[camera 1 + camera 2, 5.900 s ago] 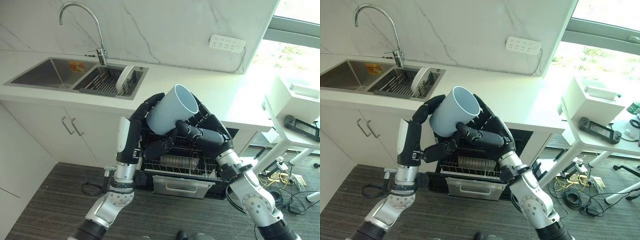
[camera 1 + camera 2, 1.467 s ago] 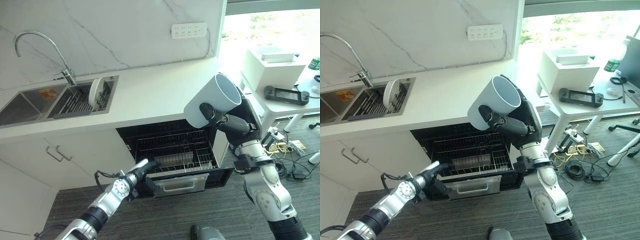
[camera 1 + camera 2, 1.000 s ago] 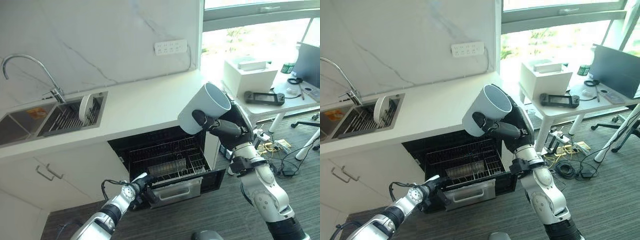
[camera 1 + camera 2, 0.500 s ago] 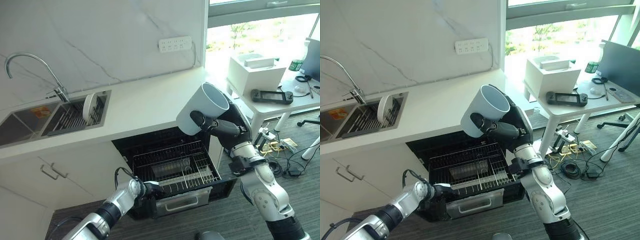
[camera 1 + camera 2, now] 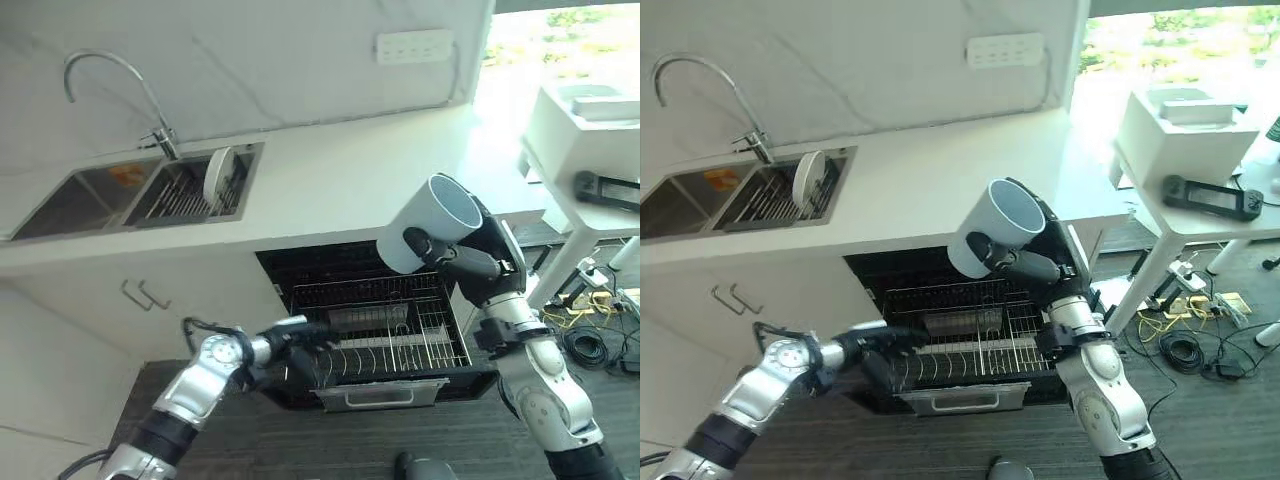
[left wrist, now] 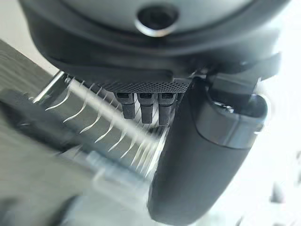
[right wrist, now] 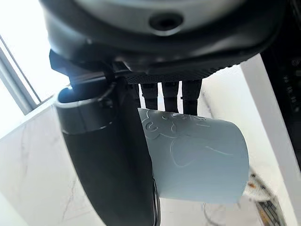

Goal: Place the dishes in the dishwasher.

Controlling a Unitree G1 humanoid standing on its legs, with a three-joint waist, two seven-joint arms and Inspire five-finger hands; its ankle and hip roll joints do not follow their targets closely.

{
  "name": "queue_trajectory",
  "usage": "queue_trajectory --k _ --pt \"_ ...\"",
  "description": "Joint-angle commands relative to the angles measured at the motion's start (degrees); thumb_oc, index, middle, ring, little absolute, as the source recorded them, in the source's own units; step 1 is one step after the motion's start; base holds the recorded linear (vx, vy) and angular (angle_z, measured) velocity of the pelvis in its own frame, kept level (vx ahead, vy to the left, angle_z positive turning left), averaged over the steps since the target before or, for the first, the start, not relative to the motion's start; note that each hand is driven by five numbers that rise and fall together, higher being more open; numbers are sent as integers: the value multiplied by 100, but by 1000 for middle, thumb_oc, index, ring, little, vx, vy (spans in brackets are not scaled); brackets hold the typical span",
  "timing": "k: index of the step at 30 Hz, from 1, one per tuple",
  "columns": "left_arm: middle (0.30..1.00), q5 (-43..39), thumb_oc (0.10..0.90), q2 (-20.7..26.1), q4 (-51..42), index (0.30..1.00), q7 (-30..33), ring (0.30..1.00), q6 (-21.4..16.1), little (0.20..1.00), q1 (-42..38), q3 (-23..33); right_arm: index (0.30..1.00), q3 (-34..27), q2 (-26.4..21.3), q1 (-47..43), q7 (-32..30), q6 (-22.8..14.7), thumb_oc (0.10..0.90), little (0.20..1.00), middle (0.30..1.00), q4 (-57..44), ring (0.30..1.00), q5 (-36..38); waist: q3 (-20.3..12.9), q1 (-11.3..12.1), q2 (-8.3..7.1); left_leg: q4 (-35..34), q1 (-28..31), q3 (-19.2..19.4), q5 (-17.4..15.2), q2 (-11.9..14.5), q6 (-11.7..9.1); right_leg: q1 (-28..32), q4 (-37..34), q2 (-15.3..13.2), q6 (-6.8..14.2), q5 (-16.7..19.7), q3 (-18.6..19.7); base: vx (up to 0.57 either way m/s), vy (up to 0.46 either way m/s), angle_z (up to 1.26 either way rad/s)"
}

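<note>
— Where is the cup seen?

— The pale blue cup (image 5: 428, 225) is held up in the air by the right hand (image 5: 478, 268), above the pulled-out wire rack (image 5: 385, 335) of the dishwasher (image 5: 970, 330). It is tilted, with its open mouth turned toward 1 o'clock. The thumb and the fingers (image 7: 162, 96) are curled round the cup's side, so it is gripped tight.

— And the other hand?

— The left hand (image 5: 300, 335) is reached low toward the rack's front corner, at about 8 o'clock from the cup. In the left wrist view the fingers (image 6: 141, 106) are stretched out over the rack's wire prongs and nothing is held — whether the wires are touched cannot be told.

— What is seen in the rack?

— A grey cutlery basket (image 5: 960, 322) is set near its back. The rest is bare wire.

— What else is there?

— A white plate (image 5: 216, 176) is stood on edge in the sink's drying rack (image 5: 178, 195), at 10 o'clock from the cup, beside the tap (image 5: 120, 90). A white table (image 5: 1200, 225) is seen at 3 o'clock, with a black game controller (image 5: 1208, 197) on it.
</note>
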Motion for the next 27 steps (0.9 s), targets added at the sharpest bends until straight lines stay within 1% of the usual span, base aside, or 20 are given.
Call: queue_trajectory --k 1,2,3,4,6,13,16,18,19,20,21,22,24,25,27 --pt "900 -771 800 348 -268 900 1044 900 -936 900 -162 126 300 -437 116 -613 -97 -915 400 300 300 -526 300 -164 -347 58 -204 226 -301 -23 -283 355 -68 423 -192 -367 758 -456 84 39 -39 25" --pt "900 -1042 800 199 -366 900 1504 900 -1254 900 -45 377 300 -525 103 -610 -258 -911 400 300 300 -435 300 -259 -341 94 -248 226 -313 -59 -280 363 -74 431 -192 -366 746 -472 66 0 0 0" --pt "900 -1233 800 76 -437 900 1743 900 -1362 900 21 470 300 -563 100 -590 -336 -880 400 300 300 -392 300 -274 -331 100 -273 226 -318 -78 -281 365 -78 430 -192 -367 742 -472 61 0 0 0" --pt "900 -1282 800 40 -459 900 1794 900 -1372 900 33 490 300 -574 105 -583 -352 -875 400 300 300 -379 300 -299 -327 100 -280 226 -319 -82 -280 365 -79 429 -192 -367 741 -471 61 15 -14 3" --pt "900 -1531 800 -221 -575 900 2026 900 -1490 900 128 661 300 -678 102 -524 -460 -792 400 300 300 -263 300 -589 -305 93 -332 226 -321 -88 -289 374 -81 429 -192 -359 730 -478 65 0 0 0" --pt "900 -1698 800 -519 -956 900 2099 900 -1584 900 358 786 300 -884 3 -298 -639 -540 400 300 300 -83 300 -1123 -217 71 -450 226 -340 -82 -289 400 -89 396 -192 -325 744 -442 107 28 -34 -1" --pt "900 -1774 800 -551 -1081 900 2030 900 -1648 900 458 836 300 -908 -35 -176 -671 -404 400 300 300 -4 300 -1504 -139 59 -501 226 -352 -63 -265 418 -91 359 -192 -303 765 -394 146 46 -67 -1" --pt "900 -1918 800 -499 -1193 900 2062 900 -1669 900 490 843 300 -864 -126 -138 -719 -274 400 300 300 43 300 -1676 -32 52 -534 226 -401 -42 -229 444 -88 281 -192 -277 780 -338 195 16 -93 -2" --pt "900 -2000 800 -466 -1225 900 2097 900 -1712 900 465 834 300 -833 -170 -167 -746 -244 400 300 300 66 300 -1729 57 51 -548 226 -475 -42 -193 456 -84 193 -192 -263 787 -296 236 -150 -147 -1" --pt "900 -2046 800 -392 -1241 900 2187 900 -1844 900 324 739 300 -713 -228 -291 -863 -352 400 300 300 158 300 -1830 253 62 -558 226 -649 -62 -160 477 -71 24 -192 -246 815 -254 281 -280 -159 -2" --pt "900 -2131 800 -288 -1238 900 2255 900 -1922 900 166 693 300 -638 -287 -424 -946 -416 400 300 300 204 300 -1846 377 62 -559 226 -813 -71 -121 491 -66 -136 -192 -233 815 -213 319 -451 -145 -3" --pt "900 -2268 800 -143 -1195 900 2300 900 -2043 900 -67 656 300 -557 -352 -683 -1043 -434 400 300 300 274 300 -1868 554 62 -558 226 -1057 -76 -35 494 -58 -368 -192 -214 799 -131 364 -475 -71 -8" --pt "900 -2489 800 89 -1181 900 2470 900 -2195 900 -454 577 300 -413 -445 -1107 -1143 -366 400 300 300 364 300 -2025 858 32 -523 226 -1369 -97 30 465 -50 -654 -192 -184 778 -65 426 -411 -3 -8" --pt "900 -2612 800 196 -1201 900 2566 900 -2262 900 -636 504 300 -288 -585 -1356 -1198 -236 400 300 300 403 300 -2089 1036 6 -487 226 -1499 -127 38 453 -54 -774 -192 -170 774 -64 468 -280 27 4" --pt "900 -2689 800 261 -1221 900 2634 900 -2305 900 -751 442 300 -170 -728 -1515 -1187 -168 400 300 300 480 300 -2122 1150 -7 -478 226 -1637 -118 106 456 -62 -910 -192 -188 753 -6 470 -151 20 1"
